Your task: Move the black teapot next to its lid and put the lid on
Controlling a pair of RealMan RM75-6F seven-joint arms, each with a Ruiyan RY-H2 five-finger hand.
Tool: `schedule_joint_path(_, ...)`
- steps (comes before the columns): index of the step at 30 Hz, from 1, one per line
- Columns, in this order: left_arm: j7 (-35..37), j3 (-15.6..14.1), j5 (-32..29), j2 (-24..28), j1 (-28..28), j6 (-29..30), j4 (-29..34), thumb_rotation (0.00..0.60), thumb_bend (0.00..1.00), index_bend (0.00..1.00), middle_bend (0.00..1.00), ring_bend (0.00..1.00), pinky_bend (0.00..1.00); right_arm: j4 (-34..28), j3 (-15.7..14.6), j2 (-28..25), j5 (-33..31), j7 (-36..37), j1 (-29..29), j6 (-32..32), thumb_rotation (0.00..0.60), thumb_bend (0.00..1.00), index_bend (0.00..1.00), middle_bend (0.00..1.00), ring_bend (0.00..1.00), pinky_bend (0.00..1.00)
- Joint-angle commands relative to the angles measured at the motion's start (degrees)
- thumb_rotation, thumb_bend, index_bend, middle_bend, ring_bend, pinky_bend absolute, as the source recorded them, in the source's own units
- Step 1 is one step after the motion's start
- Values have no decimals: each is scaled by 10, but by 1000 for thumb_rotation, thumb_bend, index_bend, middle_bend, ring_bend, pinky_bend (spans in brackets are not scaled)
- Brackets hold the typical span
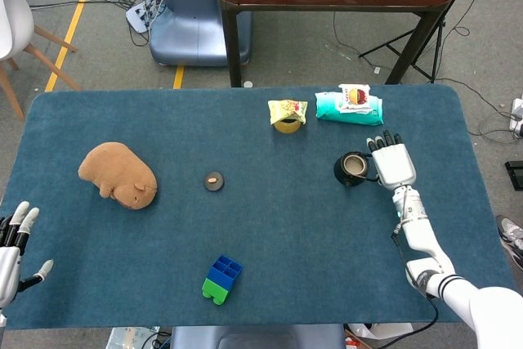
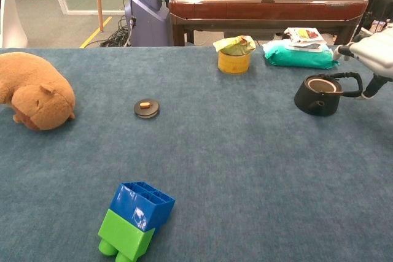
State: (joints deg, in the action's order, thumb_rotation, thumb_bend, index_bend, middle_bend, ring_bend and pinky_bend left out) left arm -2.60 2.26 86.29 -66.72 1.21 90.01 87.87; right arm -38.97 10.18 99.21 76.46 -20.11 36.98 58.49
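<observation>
Right of centre in the head view: black teapot (image 1: 353, 169), uncovered, open mouth up, handle turned toward the right edge of the frame. Right hand (image 1: 393, 163) directly against that handle, fingers (image 1: 386, 141) extended toward the top of the frame; impossible to tell whether closed around the handle or merely touching. In the chest view, same hand (image 2: 376, 53) at the far right edge, just above the handle of the teapot (image 2: 319, 94), thumb beside it.

Well apart, left of centre: lid (image 1: 213, 181), flat on the blue table (image 1: 310, 234), small tan knob up; also at left-centre in the chest view (image 2: 147, 108).

Lower left corner of the head view: left hand (image 1: 15, 243), fingers spread, nothing in them, at the table's edge.

Left side: brown plush toy (image 1: 118, 174). Lower centre: blue-and-green block (image 1: 221, 279). Upper centre, near the far edge: yellow cup (image 1: 287, 115) with crumpled wrapper on top, and just right of that a teal wipes pack (image 1: 349, 108).
</observation>
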Motion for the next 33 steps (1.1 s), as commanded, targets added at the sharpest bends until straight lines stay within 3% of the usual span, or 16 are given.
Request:
schedule_joint_path(1, 1, -1, 1, 1, -1, 1, 0, 600, 211, 0, 7, 57, 35, 3, -3, 6, 11, 10, 6, 15, 600, 88, 241, 283, 141, 234)
schedule_joint_path(10, 6, -1, -1, -1, -3, -1, -6, 600, 211, 0, 7, 58, 35, -60, -2, -23, 30, 11, 10, 51, 600, 172, 253, 283, 141, 233)
schedule_joint_path(14, 6, -2, 2, -1, 0, -5, -8, 600, 211, 0, 7, 58, 35, -95, 1, -37, 34, -5, 21, 46, 600, 297, 294, 284, 140, 234)
schedule_joint_path(17, 8, -3, 5, 0, 0, -3, -8, 600, 211, 0, 7, 58, 35, -115, 5, -44, 34, -21, 31, 42, 600, 346, 359, 293, 140, 233)
schedule_joint_path(20, 11, -3, 3, -1, -3, 0, -9, 600, 211, 0, 7, 58, 35, -125, 8, -45, 29, -31, 36, 35, 600, 386, 498, 315, 140, 234)
schedule_joint_path(33, 15, -4, 3, -2, -7, 2, -15, 600, 211, 0, 7, 58, 35, -122, 6, -38, 11, -53, 46, 7, 600, 393, 620, 340, 141, 233)
